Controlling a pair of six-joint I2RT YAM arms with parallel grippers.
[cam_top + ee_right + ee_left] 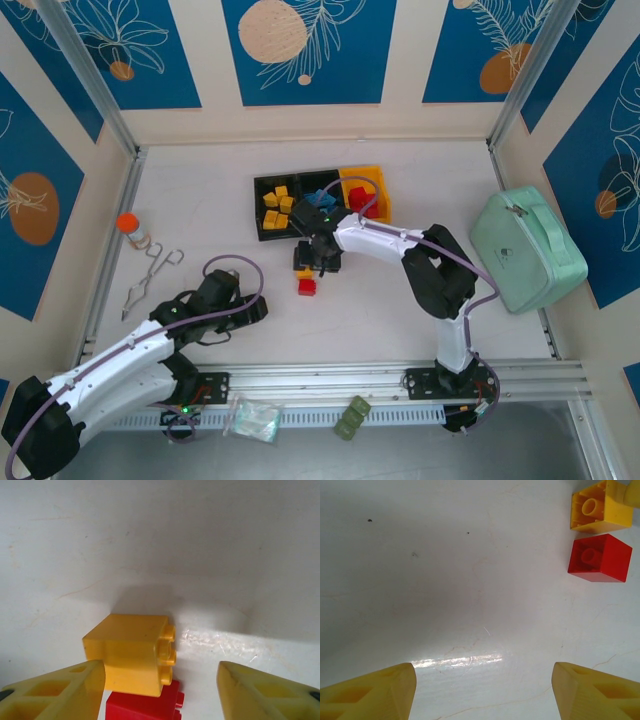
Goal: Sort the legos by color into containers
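Note:
Two legos lie loose on the white table: a yellow one (305, 272) (132, 652) on its side and a red one (307, 287) (145, 707) touching it. My right gripper (314, 260) (160, 690) hangs open right over them, with the yellow brick next to its left finger (60, 690). The left gripper (252, 308) (482, 690) is open over bare table; the same yellow brick (600, 507) and red brick (599, 557) lie ahead to its right. The containers (262, 182) stand behind, with yellow, blue and red legos in the left, middle and right bins.
A mint-green case (525, 250) sits at the right. An orange-capped bottle (130, 228) and metal tongs (150, 275) lie at the left. An olive-green toy (352, 417) and a plastic bag (252, 418) rest on the near rail.

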